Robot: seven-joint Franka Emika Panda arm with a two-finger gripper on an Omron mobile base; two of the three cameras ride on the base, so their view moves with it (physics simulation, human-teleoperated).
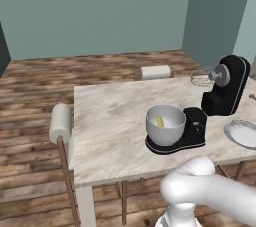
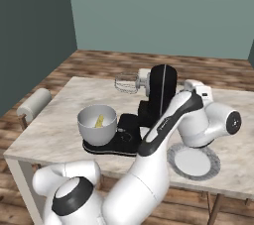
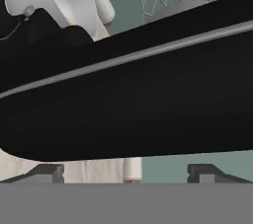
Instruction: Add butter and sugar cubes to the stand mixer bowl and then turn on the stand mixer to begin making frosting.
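The glossy black stand mixer (image 1: 227, 86) stands on the marble table with its head tilted up and its wire whisk (image 1: 201, 77) in the air. On its base sits the silver stand mixer bowl (image 1: 165, 124), with the pale-yellow butter (image 1: 159, 120) lying inside. In the hand view my gripper (image 3: 127, 173) is open, its fingertips (image 3: 47, 172) wide apart and close to the mixer's black head (image 3: 148, 99), holding nothing. My white wrist (image 2: 201, 92) is just right of that head (image 2: 162, 87). The sugar cubes are out of view.
A shallow grey-white plate (image 1: 242, 133) lies at the table's right, near the front edge. Chairs with white rolled backs stand at the left side (image 1: 60, 121) and the far side (image 1: 155, 72). Wooden floor surrounds the table.
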